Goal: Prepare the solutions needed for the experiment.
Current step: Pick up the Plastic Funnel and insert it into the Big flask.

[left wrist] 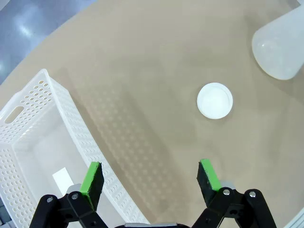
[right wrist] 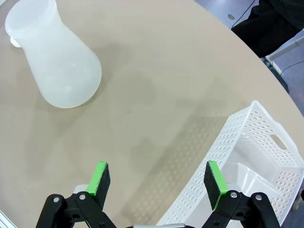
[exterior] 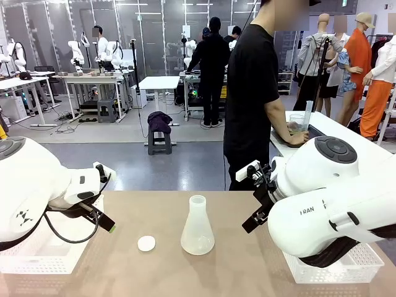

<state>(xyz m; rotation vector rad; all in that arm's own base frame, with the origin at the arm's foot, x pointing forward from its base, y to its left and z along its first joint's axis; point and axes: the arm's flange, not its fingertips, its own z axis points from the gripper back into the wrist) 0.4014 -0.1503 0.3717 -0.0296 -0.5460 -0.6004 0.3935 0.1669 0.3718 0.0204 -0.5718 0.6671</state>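
Right wrist view: solutions flask (right wrist: 59, 61) well apart from the empty, wide-apart right hand (right wrist: 156, 164), toward upper left.

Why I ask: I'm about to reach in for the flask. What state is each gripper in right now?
Left gripper: open, holding nothing.
Right gripper: open, holding nothing.
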